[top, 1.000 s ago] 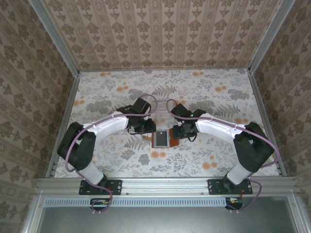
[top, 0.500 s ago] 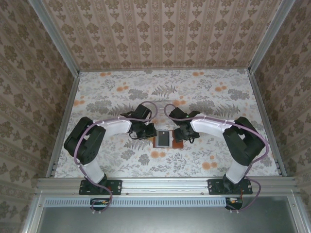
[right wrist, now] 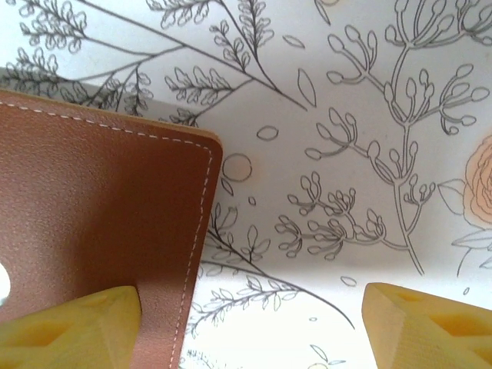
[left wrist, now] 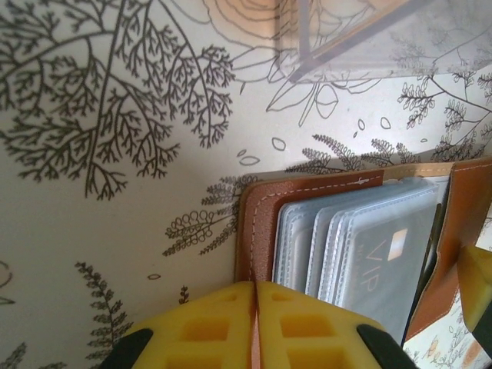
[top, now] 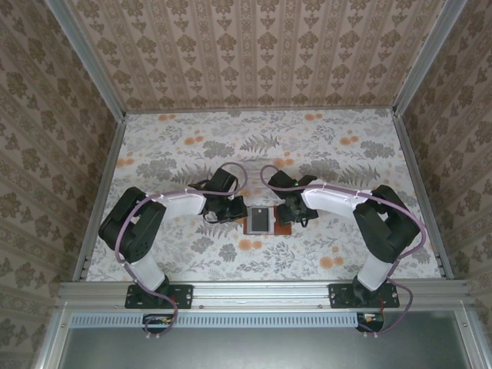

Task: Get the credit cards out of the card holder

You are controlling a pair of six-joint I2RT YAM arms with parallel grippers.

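Your card holder (top: 259, 221) lies open on the floral worktop (top: 346, 154), between the two arms. Your left gripper (left wrist: 255, 323) has its jaws pressed together on the holder's brown stitched rim. The credit cards (left wrist: 377, 257) sit tucked in the holder's sleeves, overlapping, the front one marked VIP. Your right gripper (right wrist: 250, 304) has its jaws spread wide, with the brown leather flap lying against one yellow finger (right wrist: 69, 327). A clear plastic tray (left wrist: 369, 46) lies just beyond the holder.
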